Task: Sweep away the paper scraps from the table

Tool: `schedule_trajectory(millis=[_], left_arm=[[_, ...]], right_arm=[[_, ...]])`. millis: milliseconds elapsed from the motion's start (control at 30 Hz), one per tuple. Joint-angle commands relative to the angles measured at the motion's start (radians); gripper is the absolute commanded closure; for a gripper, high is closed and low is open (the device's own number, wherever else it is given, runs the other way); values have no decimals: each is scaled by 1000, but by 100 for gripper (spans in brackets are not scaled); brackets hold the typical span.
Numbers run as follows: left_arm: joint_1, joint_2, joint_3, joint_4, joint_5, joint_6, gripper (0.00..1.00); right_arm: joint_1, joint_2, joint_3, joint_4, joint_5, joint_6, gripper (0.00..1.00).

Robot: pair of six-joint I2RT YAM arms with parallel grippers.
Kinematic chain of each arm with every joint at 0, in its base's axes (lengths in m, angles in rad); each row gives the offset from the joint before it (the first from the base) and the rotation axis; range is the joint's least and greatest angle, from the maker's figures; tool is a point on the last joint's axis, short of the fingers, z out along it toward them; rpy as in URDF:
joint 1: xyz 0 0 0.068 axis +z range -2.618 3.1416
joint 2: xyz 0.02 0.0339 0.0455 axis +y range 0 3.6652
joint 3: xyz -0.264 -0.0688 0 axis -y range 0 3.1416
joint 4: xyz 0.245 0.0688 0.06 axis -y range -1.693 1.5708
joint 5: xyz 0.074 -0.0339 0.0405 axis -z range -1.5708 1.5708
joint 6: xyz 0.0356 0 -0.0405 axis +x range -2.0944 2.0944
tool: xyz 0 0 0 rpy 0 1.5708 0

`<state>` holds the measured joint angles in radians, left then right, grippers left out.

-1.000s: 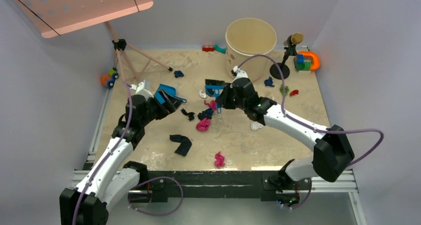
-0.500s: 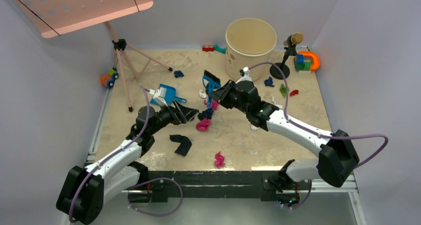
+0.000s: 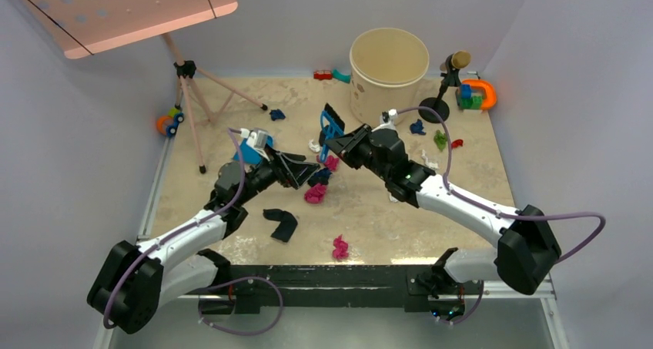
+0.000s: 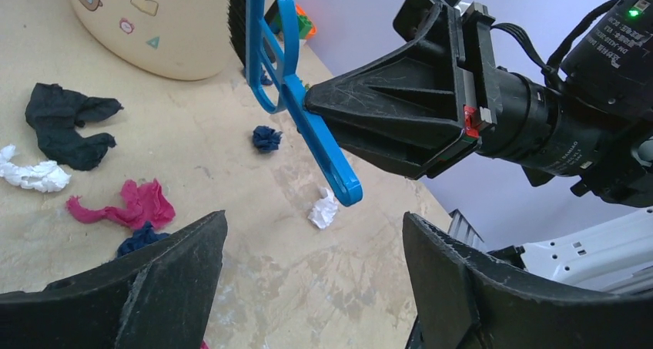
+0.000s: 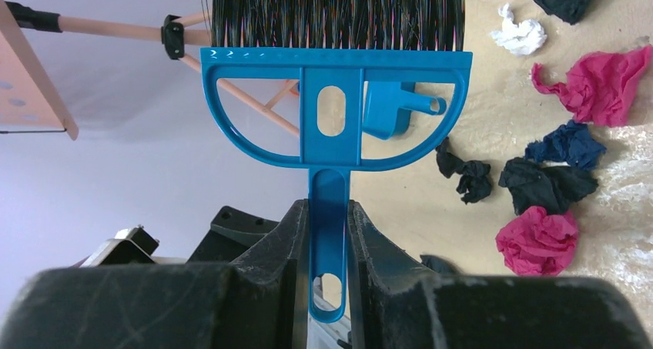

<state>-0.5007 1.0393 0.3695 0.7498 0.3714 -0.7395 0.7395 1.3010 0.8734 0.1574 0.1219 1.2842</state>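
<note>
Change: since a second earlier, we saw the left gripper [image 3: 306, 166] had swung from the blue dustpan [image 3: 248, 144] to mid-table, and the brush [image 3: 331, 125] had tilted.
Top view: the right gripper [image 3: 345, 142] pinched the brush handle above the table [image 3: 385, 218]. Paper scraps [image 3: 315, 193] lay below both grippers, with more toward the near edge and beside the bucket [image 3: 389, 56].
Left wrist view: we saw the left jaws spread wide, holding nothing, over pink, black and white scraps.
Right wrist view: both fingers [image 5: 285, 249] clamped the brush handle, and scraps lay on the table at the right.
</note>
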Motion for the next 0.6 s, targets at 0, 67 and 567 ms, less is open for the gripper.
schedule_trajectory(millis=[0, 67, 567], left_arm=[[-17, 32, 56, 76, 11, 51, 14], [-27, 47, 70, 62, 0, 61, 15], [-92, 108, 177, -119, -143, 186, 33]], right_arm=[[9, -8, -9, 42, 43, 46, 87], [11, -4, -8, 42, 46, 49, 87], [47, 30, -1, 38, 63, 106, 87]])
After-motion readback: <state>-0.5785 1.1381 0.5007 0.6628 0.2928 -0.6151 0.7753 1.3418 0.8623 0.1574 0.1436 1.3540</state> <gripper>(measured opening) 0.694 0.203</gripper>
